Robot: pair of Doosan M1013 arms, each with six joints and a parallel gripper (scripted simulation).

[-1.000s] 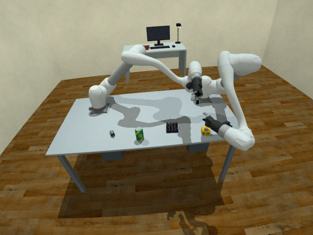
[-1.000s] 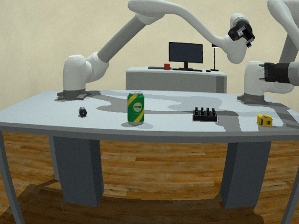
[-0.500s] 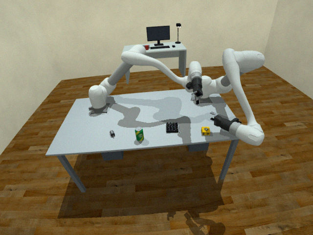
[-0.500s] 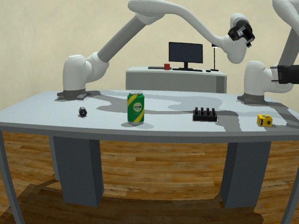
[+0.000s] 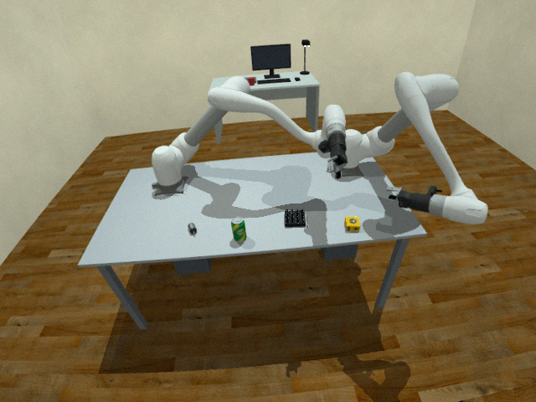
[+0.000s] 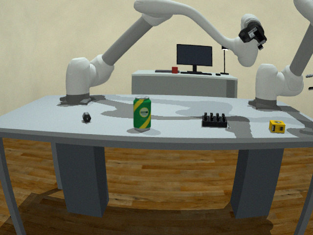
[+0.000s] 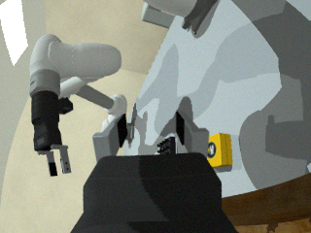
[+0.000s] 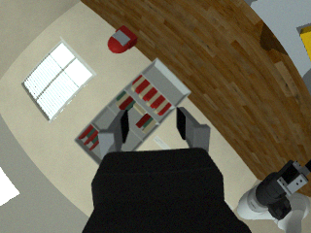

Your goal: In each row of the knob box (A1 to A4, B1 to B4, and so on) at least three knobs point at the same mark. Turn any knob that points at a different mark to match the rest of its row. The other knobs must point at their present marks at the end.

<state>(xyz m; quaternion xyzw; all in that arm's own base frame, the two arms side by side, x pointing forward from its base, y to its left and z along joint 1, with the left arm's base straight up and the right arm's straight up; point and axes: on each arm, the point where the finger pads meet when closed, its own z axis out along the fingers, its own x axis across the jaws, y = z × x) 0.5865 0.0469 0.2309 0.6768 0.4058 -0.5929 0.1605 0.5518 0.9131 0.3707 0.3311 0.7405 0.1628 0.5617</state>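
Standing well apart: knob box, left claw.

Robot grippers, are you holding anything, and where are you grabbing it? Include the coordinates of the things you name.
Nothing is held. The left gripper point(image 5: 390, 193) point(image 6: 308, 82) point(image 7: 151, 122) point(image 8: 300, 173) and right gripper point(image 5: 334, 171) point(image 6: 256, 40) point(image 7: 60, 175) point(image 8: 152, 118) are both open, with nothing between their fingers.

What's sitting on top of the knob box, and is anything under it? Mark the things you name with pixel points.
On the knob box point(image 5: 295, 224) point(image 6: 214, 124) point(image 7: 170, 147), only upright black knobs point(image 5: 291, 213) point(image 6: 211, 117) point(image 7: 164, 146) show; their pointing marks are too small to read. Its underside is hidden, so I can't tell what, if anything, lies beneath.
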